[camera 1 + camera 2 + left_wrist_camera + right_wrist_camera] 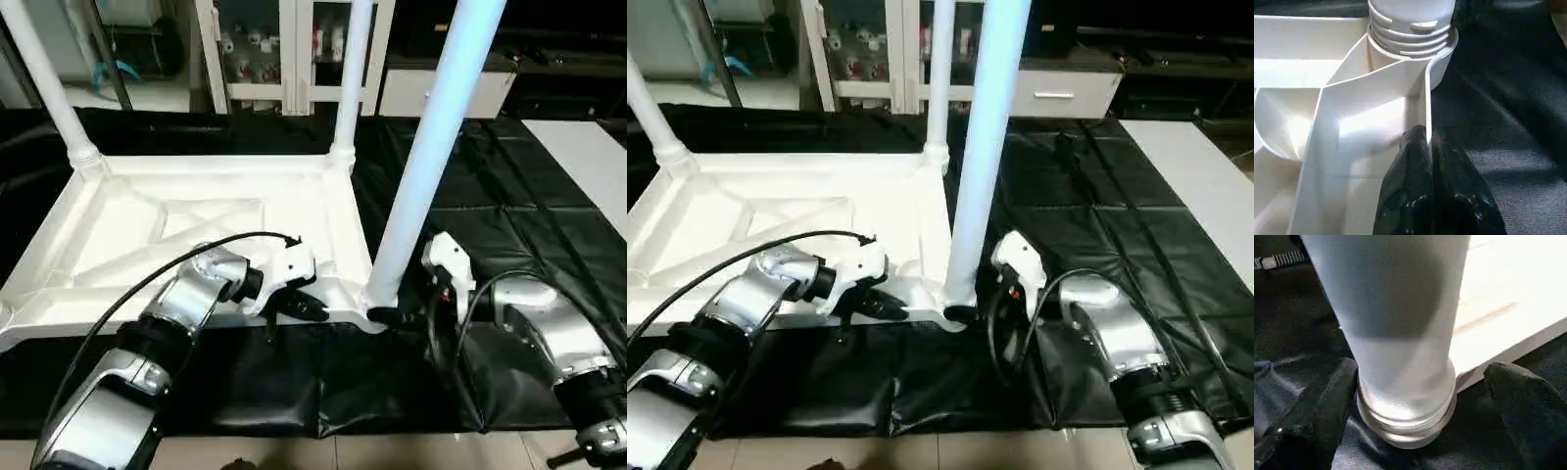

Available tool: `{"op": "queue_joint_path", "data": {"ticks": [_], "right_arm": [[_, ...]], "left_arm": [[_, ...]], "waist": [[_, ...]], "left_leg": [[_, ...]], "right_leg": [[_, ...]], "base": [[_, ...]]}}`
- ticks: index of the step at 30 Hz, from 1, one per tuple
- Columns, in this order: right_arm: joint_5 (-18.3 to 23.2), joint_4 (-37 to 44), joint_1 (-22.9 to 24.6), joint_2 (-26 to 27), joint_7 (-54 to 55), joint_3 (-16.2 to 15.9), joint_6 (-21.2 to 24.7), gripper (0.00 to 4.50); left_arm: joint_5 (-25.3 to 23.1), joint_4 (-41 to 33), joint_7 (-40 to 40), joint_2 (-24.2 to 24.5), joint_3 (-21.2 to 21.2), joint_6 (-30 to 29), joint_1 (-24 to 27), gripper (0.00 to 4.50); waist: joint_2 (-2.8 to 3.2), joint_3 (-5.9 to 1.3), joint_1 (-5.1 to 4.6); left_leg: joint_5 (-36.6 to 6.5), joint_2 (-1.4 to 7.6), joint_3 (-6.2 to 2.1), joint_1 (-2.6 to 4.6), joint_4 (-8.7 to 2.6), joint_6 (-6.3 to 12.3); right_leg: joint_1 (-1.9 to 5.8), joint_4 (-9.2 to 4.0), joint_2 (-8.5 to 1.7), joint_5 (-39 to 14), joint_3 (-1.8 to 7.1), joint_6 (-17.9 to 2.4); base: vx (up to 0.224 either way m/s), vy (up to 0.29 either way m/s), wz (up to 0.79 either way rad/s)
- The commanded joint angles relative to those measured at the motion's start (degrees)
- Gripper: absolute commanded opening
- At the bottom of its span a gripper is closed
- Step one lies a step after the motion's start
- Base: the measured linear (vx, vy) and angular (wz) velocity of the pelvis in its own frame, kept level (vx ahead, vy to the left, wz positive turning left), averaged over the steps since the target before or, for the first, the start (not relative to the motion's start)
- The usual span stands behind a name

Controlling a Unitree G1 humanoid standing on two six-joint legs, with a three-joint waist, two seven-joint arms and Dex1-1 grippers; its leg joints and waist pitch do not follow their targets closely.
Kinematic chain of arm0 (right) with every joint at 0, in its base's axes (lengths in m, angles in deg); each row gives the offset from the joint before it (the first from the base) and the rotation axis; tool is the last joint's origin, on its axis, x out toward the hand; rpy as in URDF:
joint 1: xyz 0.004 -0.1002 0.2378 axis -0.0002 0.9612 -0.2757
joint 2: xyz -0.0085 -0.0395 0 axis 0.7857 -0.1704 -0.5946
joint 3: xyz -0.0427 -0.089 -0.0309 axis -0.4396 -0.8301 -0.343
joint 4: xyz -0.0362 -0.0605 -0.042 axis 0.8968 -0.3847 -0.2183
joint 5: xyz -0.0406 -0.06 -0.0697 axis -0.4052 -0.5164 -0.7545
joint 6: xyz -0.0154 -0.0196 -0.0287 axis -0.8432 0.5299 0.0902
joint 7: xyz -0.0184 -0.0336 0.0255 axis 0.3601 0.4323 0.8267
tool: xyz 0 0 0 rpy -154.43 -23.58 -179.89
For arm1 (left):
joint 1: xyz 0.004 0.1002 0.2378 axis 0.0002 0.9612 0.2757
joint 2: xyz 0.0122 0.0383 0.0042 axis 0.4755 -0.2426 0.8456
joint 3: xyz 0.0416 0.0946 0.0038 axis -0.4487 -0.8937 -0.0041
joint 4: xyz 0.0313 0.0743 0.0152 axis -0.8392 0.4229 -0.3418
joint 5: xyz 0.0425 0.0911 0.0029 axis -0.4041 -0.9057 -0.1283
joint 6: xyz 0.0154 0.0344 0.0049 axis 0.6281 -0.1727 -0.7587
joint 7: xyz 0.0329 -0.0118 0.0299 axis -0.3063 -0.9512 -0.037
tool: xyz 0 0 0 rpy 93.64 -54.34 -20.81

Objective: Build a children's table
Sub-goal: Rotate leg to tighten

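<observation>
1. Left eye view: the tabletop (196,235) is seen lying upside down, ribbed underside up, on a black sheet (509,225) spread over the floor.
2. Three legs are seen standing upright in corner sockets: a far-left leg (44,78), a far-right leg (351,78), and a near-right leg (431,147).
3. The left gripper (294,304) is held at the tabletop's near edge, close to the near-right corner; its fingers (1415,191) are pressed together on the thin rim wall, one on each side.
4. The right gripper (1415,406) is positioned at the base of the near-right leg, its fingers (1327,406) spread wide on either side of the threaded end without touching it.
5. A white board (588,166) is seen lying at the far right.
</observation>
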Motion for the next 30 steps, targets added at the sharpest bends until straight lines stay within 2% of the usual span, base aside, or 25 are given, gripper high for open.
{"op": "queue_joint_path", "data": {"ticks": [1,8,9,12,23,30], "right_arm": [[-2.26,-1.66,-0.31,-0.58,1.47,-0.60,-2.49,4.43],[-1.13,-2.11,-0.26,1.25,-0.03,0.26,-2.05,4.43],[-1.28,-2.47,-0.29,1.27,-0.26,-0.01,-2.08,4.19],[-0.84,-3.01,-0.23,1.52,-1.03,-0.15,-1.71,4.05],[-0.24,-4.07,-0.39,1.87,-2.99,0.11,-1.48,2.92],[-0.69,-5.04,-0.84,2.02,-3.49,0.42,-1.82,2.76]], "left_arm": [[-1.67,0.33,-2.73,0.50,-3.56,-1.13,2.07,0.00],[-1.61,-1.26,-3.04,0.76,-3.89,-2.08,2.79,0.00],[-1.67,-1.07,-2.93,0.67,-3.90,-2.02,2.67,0.00],[-1.75,-0.87,-2.73,0.48,-3.92,-2.05,2.44,0.00],[-1.65,-1.88,-2.83,0.55,-4.21,-2.87,2.77,0.00],[-1.58,-2.41,-2.74,0.75,-4.24,-3.40,3.04,0.00]], "waist": [[-0.48,-3.38,-0.11],[-0.27,-3.50,-0.13],[-0.32,-3.52,-0.17],[-0.30,-3.55,-0.15],[-0.39,-3.62,-0.10],[-0.48,-3.57,-0.07]], "left_leg": [[-8.92,2.03,-0.33,0.14,-3.20,3.35],[-8.61,2.04,-0.30,0.15,-3.05,3.87],[-8.58,2.02,-0.28,0.15,-3.04,3.91],[-8.64,1.99,-0.26,0.14,-2.98,3.98],[-7.68,1.98,-0.29,0.04,-2.84,4.36],[-8.31,2.00,-0.25,0.13,-2.83,4.21]], "right_leg": [[2.84,-3.66,-4.42,-7.87,3.05,-13.07],[2.94,-3.46,-4.28,-6.12,2.98,-13.90],[2.95,-3.44,-4.22,-5.88,2.96,-13.94],[2.99,-3.39,-4.20,-5.63,2.94,-14.14],[3.07,-3.17,-4.18,-4.44,2.89,-14.51],[2.96,-3.29,-4.24,-6.09,2.92,-14.27]], "base": [[0.000,0.000,0.00],[0.000,0.000,0.00],[0.000,0.000,0.00],[0.000,0.000,0.00],[0.000,0.000,0.00],[0.000,0.000,0.00]]}}
